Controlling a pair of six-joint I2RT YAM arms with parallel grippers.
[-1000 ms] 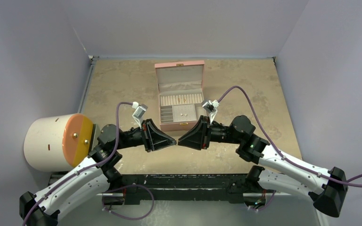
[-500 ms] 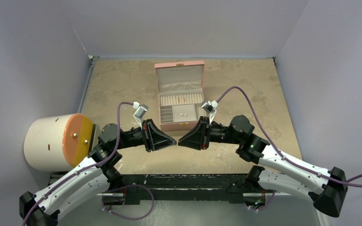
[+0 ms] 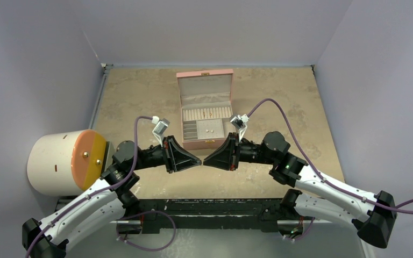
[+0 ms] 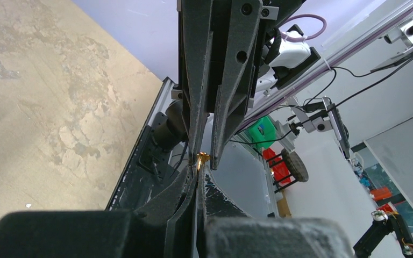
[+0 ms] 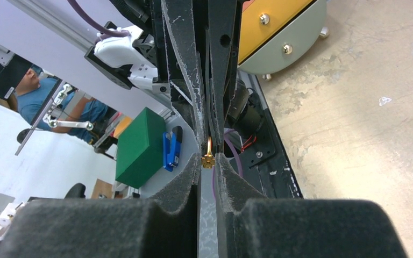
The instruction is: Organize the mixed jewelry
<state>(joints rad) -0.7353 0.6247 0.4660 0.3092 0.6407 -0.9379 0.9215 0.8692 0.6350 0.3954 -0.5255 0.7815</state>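
My left pincer (image 3: 198,160) and right pincer (image 3: 206,160) meet tip to tip in the air over the table (image 3: 140,97), just in front of the pink box (image 3: 205,141).

Left pincer: clamped tight on a gold stud (image 5: 208,160). Its post runs in between my left pads and its head sticks out toward my right pincer.

Right pincer: narrow, with a slit showing between the pads and the stud head sitting right at their mouth. I cannot tell whether they press on it.

The pink box is open, with its lid standing up at the back. The padded roll row holds a few gold bits (image 3: 209,113). The bigger compartment below has two small pale pieces (image 3: 210,130) lying side by side, and the slim slots to its left are too small to read.

A white drum (image 3: 54,161) with an orange face lies on its side by my left arm, well apart from the box.

Off the table edge, the right wrist view shows a green block (image 5: 142,145) and a person (image 5: 32,94) in blue.
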